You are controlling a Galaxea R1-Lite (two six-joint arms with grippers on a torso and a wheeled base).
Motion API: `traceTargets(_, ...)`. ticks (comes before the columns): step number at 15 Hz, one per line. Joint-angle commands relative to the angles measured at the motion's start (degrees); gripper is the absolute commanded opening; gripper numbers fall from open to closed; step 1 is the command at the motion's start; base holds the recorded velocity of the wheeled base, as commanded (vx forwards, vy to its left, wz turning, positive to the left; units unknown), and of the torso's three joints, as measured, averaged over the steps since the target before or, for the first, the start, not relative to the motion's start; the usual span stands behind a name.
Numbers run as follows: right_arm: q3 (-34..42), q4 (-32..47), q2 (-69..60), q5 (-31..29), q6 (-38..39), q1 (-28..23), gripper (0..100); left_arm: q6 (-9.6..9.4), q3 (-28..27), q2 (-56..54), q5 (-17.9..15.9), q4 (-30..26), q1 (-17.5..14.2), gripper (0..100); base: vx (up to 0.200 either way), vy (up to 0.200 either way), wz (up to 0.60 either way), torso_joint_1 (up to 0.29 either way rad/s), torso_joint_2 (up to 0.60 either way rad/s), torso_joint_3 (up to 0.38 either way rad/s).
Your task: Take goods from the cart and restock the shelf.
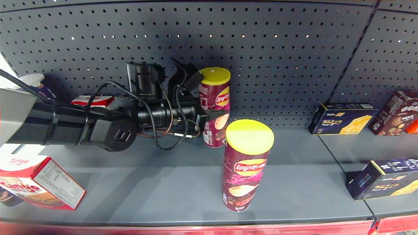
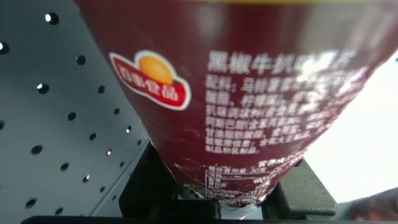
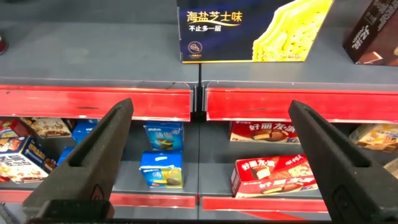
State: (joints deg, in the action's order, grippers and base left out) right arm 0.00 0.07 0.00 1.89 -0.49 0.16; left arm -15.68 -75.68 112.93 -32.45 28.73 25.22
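Two tools: left tool (image 1: 215,114) clamped on partly hidden rear can (image 1: 214,91), right tool (image 3: 210,106) apart.

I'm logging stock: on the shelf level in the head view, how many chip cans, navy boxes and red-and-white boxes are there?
Chip cans: 2
Navy boxes: 2
Red-and-white boxes: 2
Total: 6

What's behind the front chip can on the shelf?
A second chip can, upright, close to the pegboard, with the left gripper shut on its side. The front can covers its lower right edge, so whether it rests fully on the shelf cannot be seen.
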Motion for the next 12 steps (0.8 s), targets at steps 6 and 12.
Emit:
traceTargets(6,0.00,0.01,0.09,0.04,-0.04,0.02,100,0.21,-1.66,4.05,0.11,0.89,1.32,0,0.000,0.000,0.00,0.000,0.00,0.000)
traceTargets(12,0.00,0.01,0.09,0.04,-0.04,0.02,100,-0.67,-0.52,4.84,0.20,2.20,2.02,100,0.000,0.000,0.00,0.000,0.00,0.000)
